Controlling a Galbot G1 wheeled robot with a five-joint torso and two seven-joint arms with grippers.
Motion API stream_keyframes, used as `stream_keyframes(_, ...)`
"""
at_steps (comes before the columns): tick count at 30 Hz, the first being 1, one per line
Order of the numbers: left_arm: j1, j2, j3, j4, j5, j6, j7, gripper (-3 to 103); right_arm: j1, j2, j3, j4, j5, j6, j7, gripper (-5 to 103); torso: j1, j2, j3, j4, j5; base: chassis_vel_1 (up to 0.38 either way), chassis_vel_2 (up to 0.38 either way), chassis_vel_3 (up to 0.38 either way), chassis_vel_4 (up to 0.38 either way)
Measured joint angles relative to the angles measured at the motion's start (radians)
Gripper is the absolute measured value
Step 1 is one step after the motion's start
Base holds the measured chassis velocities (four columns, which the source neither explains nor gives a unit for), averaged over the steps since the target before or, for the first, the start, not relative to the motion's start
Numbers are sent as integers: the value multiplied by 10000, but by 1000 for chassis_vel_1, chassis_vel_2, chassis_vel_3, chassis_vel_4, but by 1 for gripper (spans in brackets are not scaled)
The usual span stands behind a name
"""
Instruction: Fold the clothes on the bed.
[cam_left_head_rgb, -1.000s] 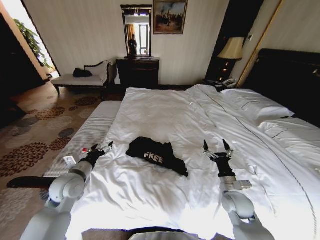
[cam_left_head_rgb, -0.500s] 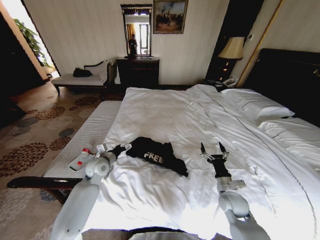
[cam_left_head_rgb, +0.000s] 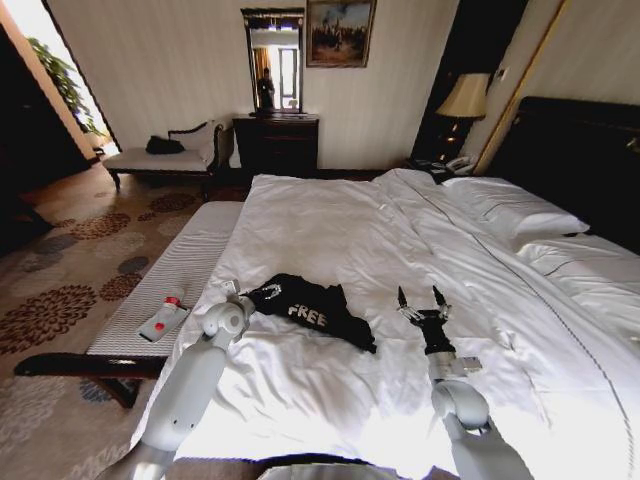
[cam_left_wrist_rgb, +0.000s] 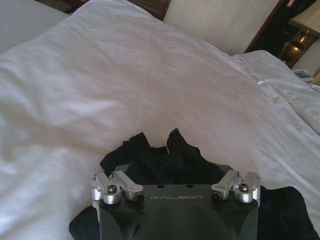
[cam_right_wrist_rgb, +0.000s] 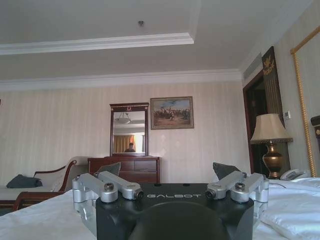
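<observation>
Currently left gripper (cam_left_head_rgb: 258, 292) at the black T-shirt (cam_left_head_rgb: 315, 310) edge on the bed (cam_left_head_rgb: 330, 220), grip unclear; right gripper (cam_left_head_rgb: 418, 298) spread open, empty.

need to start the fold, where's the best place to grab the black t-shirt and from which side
Probably the T-shirt's left edge, the bunched black fabric nearest the left gripper, approached from the robot's left over the bed. The shirt lies crumpled, so raised folds there give the fingers something to pinch. The right gripper is open and stands off to its right.

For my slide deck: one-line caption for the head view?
Left end effector at the black T-shirt on the white bed; right end effector open nearby.
</observation>
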Motion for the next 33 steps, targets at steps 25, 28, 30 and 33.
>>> stream_keyframes(25,-444,-577,-139,606,249,-140,81,1,-2,-10,130,-250,8,203,-72,100,0,0,0,0,0,0,0,0,0)
stream_keyframes(28,-314,-552,-360,492,160,-98,45,0,93,-12,107,-325,34,204,-26,100,0,0,0,0,0,0,0,0,0)
stream_keyframes(30,-244,-499,-420,444,145,-88,38,0,120,-13,96,-336,49,204,-10,100,0,0,0,-1,-1,0,0,0,0)
stream_keyframes(33,56,-278,-618,286,136,-67,32,0,218,-24,19,-381,99,201,102,100,0,0,0,2,-1,0,0,0,0)
